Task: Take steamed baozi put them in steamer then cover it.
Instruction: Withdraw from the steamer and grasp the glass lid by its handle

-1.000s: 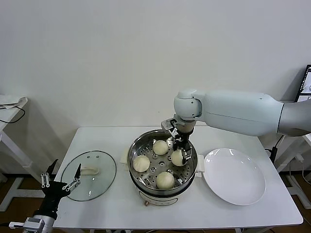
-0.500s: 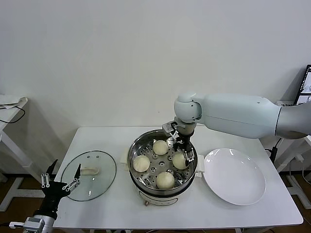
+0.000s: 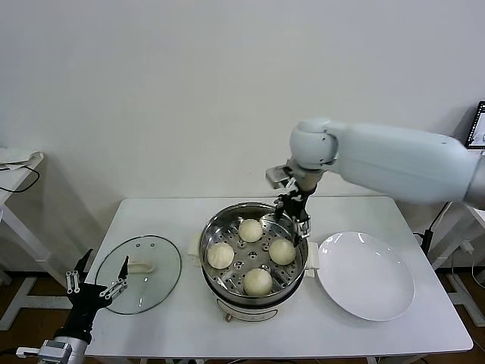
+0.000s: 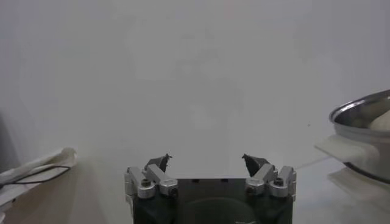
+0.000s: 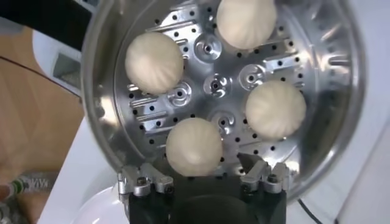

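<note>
The steamer [image 3: 206, 241] stands mid-table with several cream-white baozi on its perforated tray [image 5: 216, 85]; the right-hand one [image 3: 282, 252] lies free. My right gripper [image 3: 294, 220] hangs open just above the steamer's far right rim, holding nothing. In the right wrist view the nearest baozi [image 5: 194, 145] lies below the open right gripper [image 5: 201, 165], apart from its fingers. The cover [image 3: 155, 292], a glass lid with a white handle [image 3: 140, 266], lies flat on the table to the left. My left gripper [image 3: 97, 282] is parked open at the table's front left corner, beside the cover, and stands empty in its own view [image 4: 206, 158].
A bare white plate [image 3: 365, 274] sits right of the steamer, close to its side handle. A white wall backs the table. A small side table with a cable [image 3: 15, 163] stands far left. The steamer's rim [image 4: 359, 112] shows in the left wrist view.
My right gripper opened, left the baozi on the tray's right side, then rose up and back out of the steamer. The left arm stayed still.
</note>
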`<state>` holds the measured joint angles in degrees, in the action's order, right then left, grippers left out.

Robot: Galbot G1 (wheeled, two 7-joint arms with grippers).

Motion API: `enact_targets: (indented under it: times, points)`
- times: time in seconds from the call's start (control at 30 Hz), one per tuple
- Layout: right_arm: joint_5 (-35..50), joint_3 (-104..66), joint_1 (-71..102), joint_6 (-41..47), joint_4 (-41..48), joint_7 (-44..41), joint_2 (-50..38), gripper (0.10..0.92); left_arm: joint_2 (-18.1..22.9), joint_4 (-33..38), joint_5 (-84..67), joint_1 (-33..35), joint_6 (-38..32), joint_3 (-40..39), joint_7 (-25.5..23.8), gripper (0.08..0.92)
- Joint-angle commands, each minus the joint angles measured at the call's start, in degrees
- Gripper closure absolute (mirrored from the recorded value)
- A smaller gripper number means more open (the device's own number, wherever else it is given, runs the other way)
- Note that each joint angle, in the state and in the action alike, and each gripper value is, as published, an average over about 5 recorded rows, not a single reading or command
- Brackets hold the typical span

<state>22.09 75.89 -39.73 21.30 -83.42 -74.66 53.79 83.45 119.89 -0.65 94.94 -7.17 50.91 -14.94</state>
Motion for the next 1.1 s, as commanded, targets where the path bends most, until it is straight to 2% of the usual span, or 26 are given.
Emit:
enact_targets:
  times: [0.03,0.1,0.3,0.53,0.67,0.83,1.1]
  points:
    - [6.24,-11.6,3.45,-0.96,-2.82,4.37,-16.52,0.203,-0.3,0.93,-0.08,-0.09,0.97,-0.37,1.24,0.177]
    - [9.02,-14.51,6.58,-2.61,-3.34,9.4,-19.66,0.203,-0.45,1.06,-0.02,-0.41,1.22,-0.5,1.86,0.177]
    - [22.54,-22.99,17.83,-11.97,-5.92,35.14,-28.36,0.203,-0.68,2.03,0.53,-1.29,2.57,-0.29,2.15,0.177]
    - [28.77,-50.66,46.12,-17.19,-9.12,51.79,-32.92,0.203,-0.98,2.87,0.96,-2.64,3.22,-0.01,2.39,0.177]
    - [26.02,-70.35,66.24,-19.33,-10.05,58.58,-29.54,0.203,-0.74,2.45,1.22,-3.53,2.95,-0.14,2.64,0.177]
    - [21.14,-90.87,86.09,-22.02,-12.93,64.07,-20.9,0.203,-0.64,1.64,1.43,-4.59,2.27,-0.01,3.55,0.177]
    - [15.07,-108.05,105.58,-26.17,-22.57,73.09,-5.16,0.203,-0.94,0.09,2.87,-5.6,0.73,-0.31,4.4,0.177]
